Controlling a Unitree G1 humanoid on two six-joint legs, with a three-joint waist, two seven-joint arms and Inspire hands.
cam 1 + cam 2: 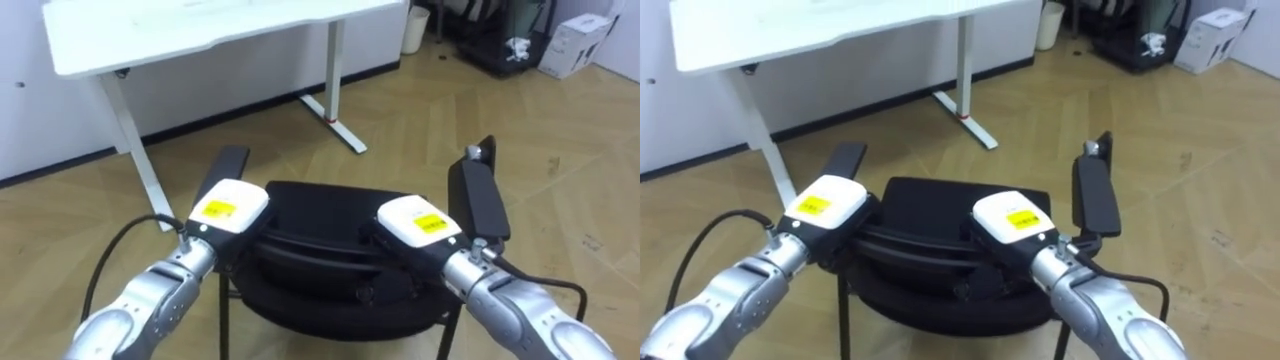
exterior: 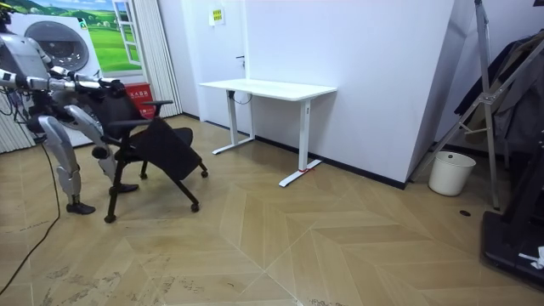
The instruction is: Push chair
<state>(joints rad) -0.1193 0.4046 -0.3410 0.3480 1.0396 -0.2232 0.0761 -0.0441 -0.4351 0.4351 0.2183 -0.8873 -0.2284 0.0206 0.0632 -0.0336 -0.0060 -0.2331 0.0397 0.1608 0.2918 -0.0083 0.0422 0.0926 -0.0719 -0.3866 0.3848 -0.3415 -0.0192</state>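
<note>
The push looks set up, but whether it is under way cannot be told. The robot stands on the wood floor point(image 1: 560, 170) just behind the chair point(image 1: 330, 205). Its left hand point(image 1: 228, 207) and right hand point(image 1: 420, 220) rest on the top edge of the backrest point(image 1: 310, 252), one toward each end. The fingers lie over the far side of that edge, so whether they are curled on it or straight cannot be told.

The chair stands near the robot, well apart from the white table point(image 1: 200, 30) ahead and somewhat to the left. Its seat faces away from the robot, roughly toward the table's right foot. The armrests point(image 1: 478, 195) run near to far, and the backrest runs left to right.

The next move probably calls for even pressure from both hands while stepping forward, veering left to bring the chair to the table.
</note>
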